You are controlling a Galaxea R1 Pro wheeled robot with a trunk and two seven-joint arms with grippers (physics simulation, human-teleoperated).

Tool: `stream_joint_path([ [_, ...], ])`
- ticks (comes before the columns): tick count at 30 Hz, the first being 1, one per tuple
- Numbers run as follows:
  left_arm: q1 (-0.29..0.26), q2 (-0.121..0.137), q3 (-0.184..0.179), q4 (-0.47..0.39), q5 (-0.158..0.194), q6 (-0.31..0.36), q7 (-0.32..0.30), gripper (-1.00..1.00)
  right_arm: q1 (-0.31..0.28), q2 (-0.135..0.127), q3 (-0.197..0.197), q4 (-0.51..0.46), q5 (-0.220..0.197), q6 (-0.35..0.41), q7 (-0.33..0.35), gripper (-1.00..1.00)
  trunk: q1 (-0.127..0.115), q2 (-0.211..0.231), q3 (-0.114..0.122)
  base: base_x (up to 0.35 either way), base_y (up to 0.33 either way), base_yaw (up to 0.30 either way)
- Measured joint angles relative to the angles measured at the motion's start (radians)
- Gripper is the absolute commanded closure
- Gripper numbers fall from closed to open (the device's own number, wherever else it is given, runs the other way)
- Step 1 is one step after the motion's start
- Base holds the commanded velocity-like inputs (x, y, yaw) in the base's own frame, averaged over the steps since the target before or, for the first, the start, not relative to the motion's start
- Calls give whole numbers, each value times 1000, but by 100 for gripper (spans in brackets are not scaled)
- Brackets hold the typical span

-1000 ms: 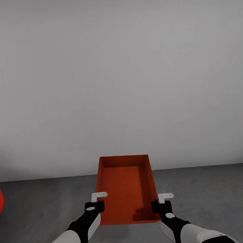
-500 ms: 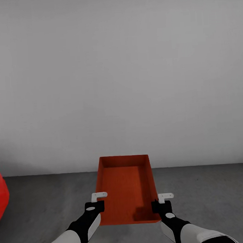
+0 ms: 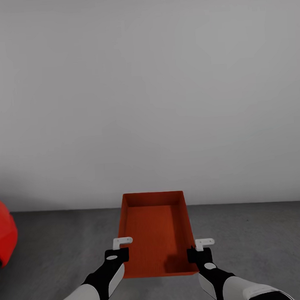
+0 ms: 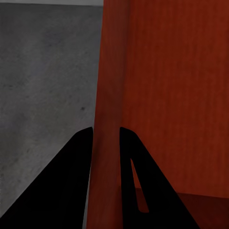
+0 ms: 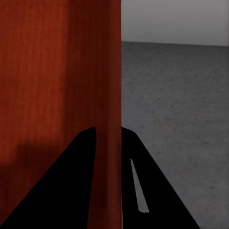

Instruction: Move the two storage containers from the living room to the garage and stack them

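While my base swings round, the red car (image 3: pixel 3 232) has slid further into sight at the far left, and the line where the white wall (image 3: pixel 146 92) meets the floor (image 3: pixel 261 232) has shifted with it; my arms and load sit just as they did a second ago, so it is the camera that has turned, not the things. I carry one storage container (image 3: pixel 155 232) out in front of me, held level above the grey concrete, its open top showing an empty inside. My left gripper (image 3: pixel 115 255) pinches the container's left wall near the near corner, one finger inside and one outside, as my left wrist view shows with the wall (image 4: pixel 109 143) between the black fingers (image 4: pixel 71 181). My right gripper (image 3: pixel 200 253) clamps the right wall (image 5: pixel 109 119) the same way.

I judge that I am already in the garage, with this box not yet set down. No second container shows here, so I cannot tell whether this one goes on the floor or on top.
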Motion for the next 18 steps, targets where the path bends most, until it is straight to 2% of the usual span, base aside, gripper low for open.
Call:
stream_joint_path([
  [18,0,0,0,0,0,0,0,100,0,0,0,0,0,0,0,100,0,0,-28,0,0,78],
])
